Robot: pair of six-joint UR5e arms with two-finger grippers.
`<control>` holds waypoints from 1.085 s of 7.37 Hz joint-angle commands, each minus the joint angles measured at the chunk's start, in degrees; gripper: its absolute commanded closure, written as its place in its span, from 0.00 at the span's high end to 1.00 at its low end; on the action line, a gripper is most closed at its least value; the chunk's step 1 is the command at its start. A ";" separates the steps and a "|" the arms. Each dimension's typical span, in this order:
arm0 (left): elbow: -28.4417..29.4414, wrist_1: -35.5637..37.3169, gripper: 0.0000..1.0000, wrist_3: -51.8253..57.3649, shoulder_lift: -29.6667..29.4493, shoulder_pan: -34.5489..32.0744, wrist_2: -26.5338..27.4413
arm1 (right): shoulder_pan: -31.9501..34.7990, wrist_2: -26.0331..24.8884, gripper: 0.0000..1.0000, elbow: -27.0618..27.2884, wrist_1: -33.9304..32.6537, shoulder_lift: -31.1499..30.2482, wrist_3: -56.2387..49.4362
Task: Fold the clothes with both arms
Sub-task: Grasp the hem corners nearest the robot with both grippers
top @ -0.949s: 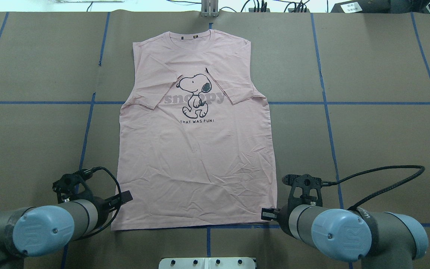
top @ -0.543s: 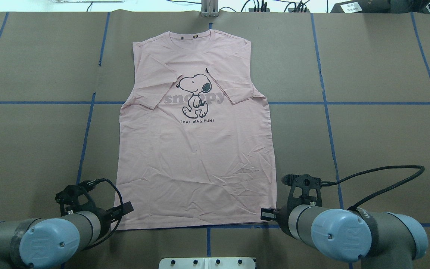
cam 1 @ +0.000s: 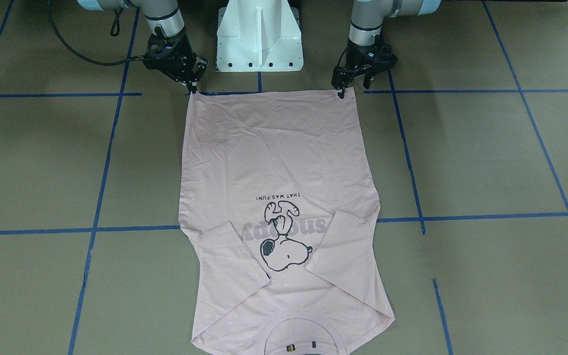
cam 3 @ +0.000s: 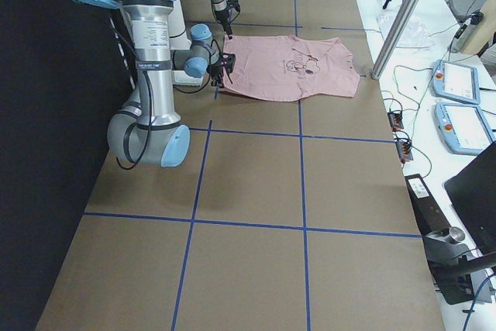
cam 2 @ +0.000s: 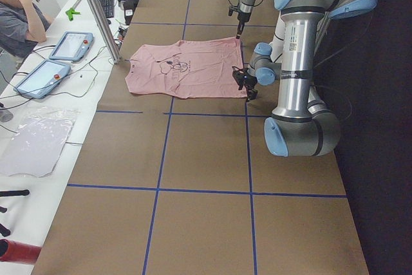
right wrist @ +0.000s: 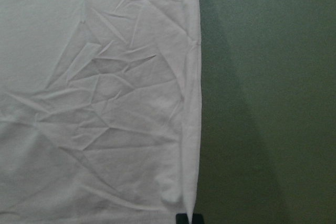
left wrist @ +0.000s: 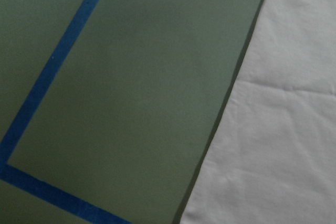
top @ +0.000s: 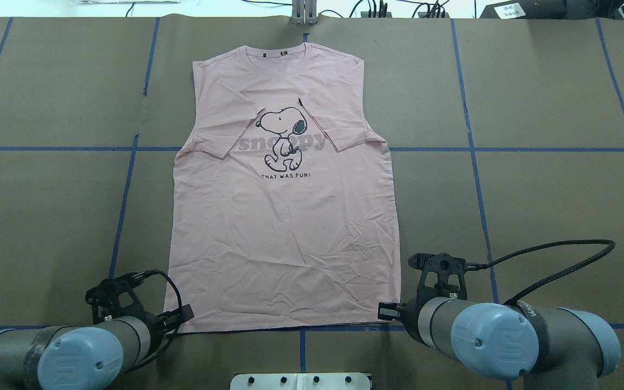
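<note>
The pale pink T-shirt (top: pixel 285 227) lies flat and front up, with both sleeves folded in on either side of the dog print, the collar far from me and the hem near me. It also shows in the front view (cam 1: pixel 279 162). My left gripper (top: pixel 184 313) points down at the hem's left corner (cam 1: pixel 348 91) and looks open; its wrist view shows only the shirt's edge (left wrist: pixel 283 129) and the table. My right gripper (top: pixel 388 311) is at the hem's right corner (cam 1: pixel 191 88), shut on it. A dark fingertip (right wrist: pixel 182 218) sits at the shirt's edge (right wrist: pixel 191 129).
The white pedestal base (cam 1: pixel 259 34) stands just behind the hem, between the arms. Blue tape lines (top: pixel 474 162) cross the brown table. In the left side view an operator (cam 2: pixel 19 11), tablets (cam 2: pixel 71 46) and a metal post (cam 2: pixel 96 11) are at the far edge.
My left gripper has moved back toward me along the shirt's left edge to the hem corner. The right arm and the shirt have not moved.
</note>
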 commanded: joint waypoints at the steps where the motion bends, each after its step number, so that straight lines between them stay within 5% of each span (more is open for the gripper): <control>1: -0.11 0.04 0.56 0.07 -0.05 0.04 -0.03 | 0.07 0.07 0.00 0.06 0.00 0.03 0.00; 4: -0.20 0.13 0.00 0.07 -0.14 0.21 -0.03 | 0.07 0.07 0.00 0.06 0.00 0.03 0.00; 8: -5.53 3.53 0.00 0.86 -0.13 -0.05 -0.47 | 0.42 0.60 0.00 1.89 0.00 -0.93 -0.09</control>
